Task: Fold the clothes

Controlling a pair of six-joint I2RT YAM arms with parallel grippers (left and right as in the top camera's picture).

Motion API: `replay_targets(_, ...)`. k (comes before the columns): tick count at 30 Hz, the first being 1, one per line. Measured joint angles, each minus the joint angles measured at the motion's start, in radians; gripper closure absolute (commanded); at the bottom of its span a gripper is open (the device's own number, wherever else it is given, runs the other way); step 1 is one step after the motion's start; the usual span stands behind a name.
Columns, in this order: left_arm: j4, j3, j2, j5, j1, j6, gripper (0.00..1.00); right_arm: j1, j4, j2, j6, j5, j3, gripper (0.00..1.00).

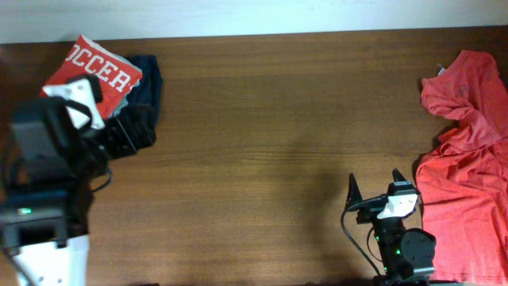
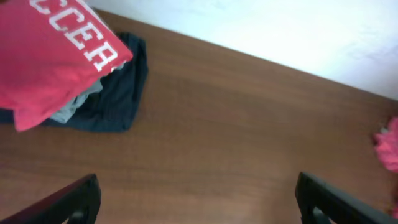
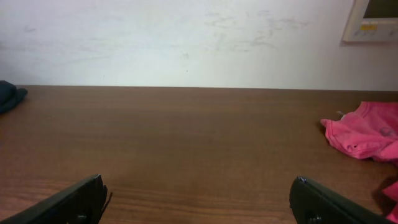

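Note:
A folded red T-shirt point(image 1: 95, 67) with white block letters lies at the table's far left corner, also in the left wrist view point(image 2: 50, 56). A crumpled coral T-shirt point(image 1: 468, 159) is spread unfolded along the right edge, and a part of it shows in the right wrist view point(image 3: 364, 134). My left gripper point(image 1: 139, 127) hovers just in front of the folded shirt, open and empty point(image 2: 199, 202). Near the front edge, left of the coral shirt, my right gripper point(image 1: 375, 184) is open with only bare wood between its fingers point(image 3: 199, 202).
A dark navy garment point(image 1: 147, 79) lies under and beside the folded shirt, with a bit of grey cloth point(image 2: 74, 109) between them. The brown wooden table point(image 1: 270, 119) ends at a white wall behind. A wall panel point(image 3: 370, 18) hangs at the upper right.

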Motion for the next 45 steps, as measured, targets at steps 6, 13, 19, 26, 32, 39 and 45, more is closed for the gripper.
replay_targets(6, 0.332, -0.407, -0.069, -0.011, 0.000, 0.000, 0.01, 0.000, 0.000, 0.000, 0.000, 0.000, 0.000, 0.01)
replay_targets(13, 0.667, -0.761, -0.128, -0.017, 0.000, 0.000, 0.01, 0.000, 0.000, 0.000, 0.000, 0.000, 0.000, 0.01)
replay_targets(19, 0.792, -0.949, -0.167, -0.037, 0.000, 0.000, 0.01, 0.000, 0.000, 0.000, 0.001, 0.000, 0.000, 0.01)
replay_targets(26, 0.808, -1.111, -0.222, -0.090, 0.000, 0.000, 0.01, 0.000, 0.000, 0.000, 0.000, 0.000, 0.000, 0.01)
replay_targets(32, 0.950, -1.219, -0.271, -0.105, 0.000, 0.000, 0.01, 0.000, 0.000, 0.000, 0.000, 0.000, 0.000, 0.01)
replay_targets(39, 1.036, -1.303, -0.329, -0.108, 0.000, 0.000, 0.01, 0.000, 0.000, 0.000, 0.000, 0.000, 0.000, 0.01)
replay_targets(45, 1.023, -1.305, -0.410, -0.112, 0.000, 0.000, 0.01, 0.000, 0.000, 0.000, 0.000, 0.000, 0.000, 0.01)
